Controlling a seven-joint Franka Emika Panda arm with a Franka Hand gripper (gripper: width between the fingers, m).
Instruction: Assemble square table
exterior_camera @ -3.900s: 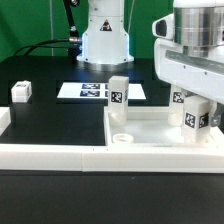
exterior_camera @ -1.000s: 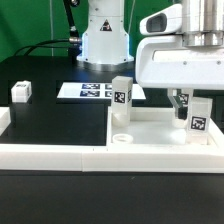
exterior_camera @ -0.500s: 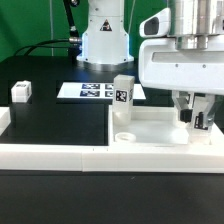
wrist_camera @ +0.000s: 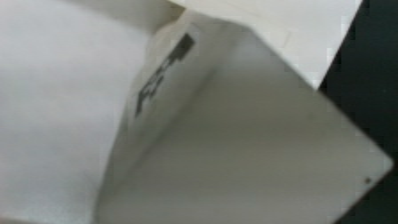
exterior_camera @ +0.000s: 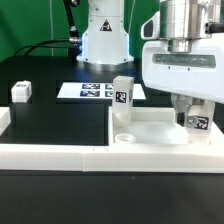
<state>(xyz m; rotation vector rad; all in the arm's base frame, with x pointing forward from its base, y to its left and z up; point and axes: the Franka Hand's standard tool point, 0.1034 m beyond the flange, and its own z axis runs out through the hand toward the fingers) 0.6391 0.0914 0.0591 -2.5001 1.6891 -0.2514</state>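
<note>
- Where the pincer (exterior_camera: 193, 116) hangs low over the slab (exterior_camera: 150, 129), at the exterior view's right, it is near a leg (exterior_camera: 198, 124), closure unclear.
- Slab lies on the table (exterior_camera: 60, 118), right under that leg.

Black table (exterior_camera: 60, 120) bears marker board (exterior_camera: 100, 92), slab (exterior_camera: 150, 124), border wall (exterior_camera: 50, 155) — loose leg (exterior_camera: 21, 92).

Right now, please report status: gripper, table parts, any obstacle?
Gripper low near first leg on slab, closure unclear. Second leg upright on slab. Third leg loose, exterior view's left. Nothing blocking in view.
</note>
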